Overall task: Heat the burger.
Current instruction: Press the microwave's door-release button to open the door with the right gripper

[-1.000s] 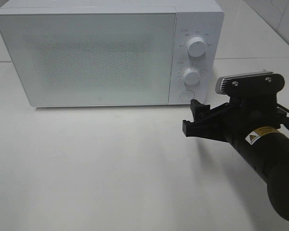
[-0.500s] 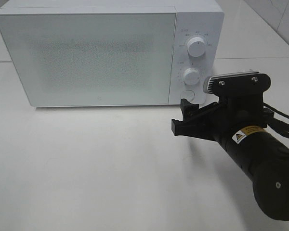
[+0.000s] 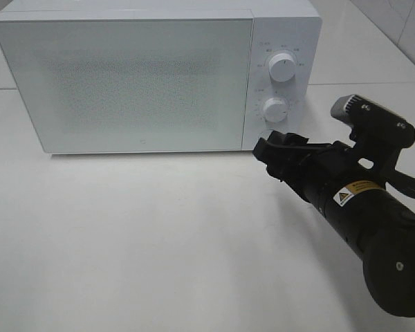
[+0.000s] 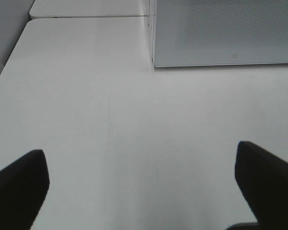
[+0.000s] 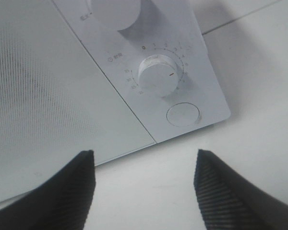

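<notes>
My right end effector (image 5: 144,154) stands open and empty, just short of the round button (image 5: 183,114) low on the microwave (image 3: 145,76) near the table's (image 3: 159,235) back edge. My left end effector (image 4: 141,160) is open too and farther off. The burger is nowhere in view, and the door is shut.

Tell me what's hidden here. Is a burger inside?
Microwave inside: shut door hides it in every view; no burger shows.
Round button: exterior high view, right end effector covers it.
Dial numbers: exterior high view, too small.
Left end effector: left wrist view, edge leaves only fingertips.
</notes>
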Controlling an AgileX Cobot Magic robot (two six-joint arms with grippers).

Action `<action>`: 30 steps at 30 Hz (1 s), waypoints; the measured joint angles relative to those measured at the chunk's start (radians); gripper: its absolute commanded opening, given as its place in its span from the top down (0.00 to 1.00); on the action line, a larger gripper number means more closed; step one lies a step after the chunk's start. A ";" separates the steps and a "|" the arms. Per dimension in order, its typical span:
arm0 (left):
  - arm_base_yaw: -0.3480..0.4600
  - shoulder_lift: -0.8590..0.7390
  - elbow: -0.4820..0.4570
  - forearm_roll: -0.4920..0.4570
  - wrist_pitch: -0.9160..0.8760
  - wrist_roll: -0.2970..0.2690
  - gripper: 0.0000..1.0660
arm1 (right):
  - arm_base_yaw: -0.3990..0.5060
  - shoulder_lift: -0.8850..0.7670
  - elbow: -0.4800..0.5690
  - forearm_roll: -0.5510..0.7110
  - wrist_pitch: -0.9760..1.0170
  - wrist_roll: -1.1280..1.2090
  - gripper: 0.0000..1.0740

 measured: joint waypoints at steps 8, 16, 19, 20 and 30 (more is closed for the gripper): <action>0.000 0.000 0.000 0.000 0.000 0.000 0.08 | 0.000 0.000 0.000 0.000 0.000 0.445 0.70; 0.000 0.000 0.000 0.000 0.000 0.000 0.08 | 0.000 0.000 0.000 0.000 0.031 0.793 0.85; 0.000 0.000 0.000 0.000 0.000 0.000 0.08 | 0.000 0.000 -0.001 0.000 0.054 0.895 0.94; 0.000 0.000 0.000 0.000 0.000 0.000 0.08 | 0.000 0.000 -0.001 0.000 0.054 0.895 0.94; 0.000 0.000 0.000 0.000 0.000 0.000 0.08 | 0.000 0.000 -0.002 0.006 0.056 0.961 1.00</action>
